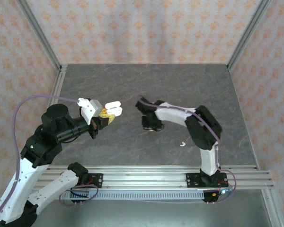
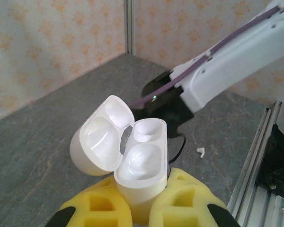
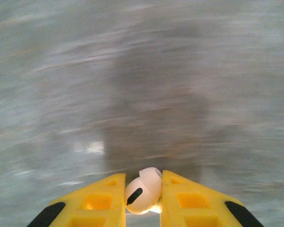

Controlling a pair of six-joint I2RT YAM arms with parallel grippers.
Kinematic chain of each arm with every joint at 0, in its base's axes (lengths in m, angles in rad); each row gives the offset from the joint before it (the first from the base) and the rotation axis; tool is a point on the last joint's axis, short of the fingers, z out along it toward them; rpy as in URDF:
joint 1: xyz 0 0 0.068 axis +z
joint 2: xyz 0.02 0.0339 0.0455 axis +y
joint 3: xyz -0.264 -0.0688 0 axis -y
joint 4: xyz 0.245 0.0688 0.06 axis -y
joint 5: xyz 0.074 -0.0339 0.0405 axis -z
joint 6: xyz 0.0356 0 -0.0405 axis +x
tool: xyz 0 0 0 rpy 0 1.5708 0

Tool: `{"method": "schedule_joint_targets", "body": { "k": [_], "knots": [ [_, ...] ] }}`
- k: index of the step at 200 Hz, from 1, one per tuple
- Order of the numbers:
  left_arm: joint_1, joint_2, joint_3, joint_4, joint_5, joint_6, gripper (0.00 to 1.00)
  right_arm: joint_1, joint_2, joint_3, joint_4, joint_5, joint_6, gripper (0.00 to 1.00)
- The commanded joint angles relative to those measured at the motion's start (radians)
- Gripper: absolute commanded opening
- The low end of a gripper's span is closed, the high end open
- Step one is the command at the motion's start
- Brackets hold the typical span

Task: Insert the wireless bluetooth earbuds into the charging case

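Inside the right end effector (image 3: 143, 182), closed on it, sits a white earbud (image 3: 145, 190)

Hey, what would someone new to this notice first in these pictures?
The open white case stands out, clamped upright in the left fingers at centre left, with its lid tipped back and both wells empty. Across from it, the right fingers pinch a white earbud just above the table. A second earbud, tiny and white, lies loose on the table beside the right arm.
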Motion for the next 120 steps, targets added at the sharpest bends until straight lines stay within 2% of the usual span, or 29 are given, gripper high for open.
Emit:
{"method": "schedule_joint_targets", "body": {
  "k": [1, 32, 66, 120],
  "knots": [
    [0.008, 0.019, -0.016, 0.061, 0.036, -0.012, 0.0, -0.048, -0.093, -0.127, 0.059, 0.012, 0.093, 0.22],
    [0.008, 0.045, -0.024, 0.09, 0.051, -0.019, 0.0, -0.105, -0.144, -0.221, 0.113, -0.039, 0.133, 0.28],
    [0.008, 0.06, -0.02, 0.091, 0.052, -0.02, 0.0, -0.107, -0.138, -0.249, 0.189, -0.137, 0.183, 0.46],
    [0.008, 0.059, -0.024, 0.093, 0.045, -0.023, 0.0, -0.095, -0.174, -0.282, 0.255, -0.233, 0.241, 0.49]
  ]
}}
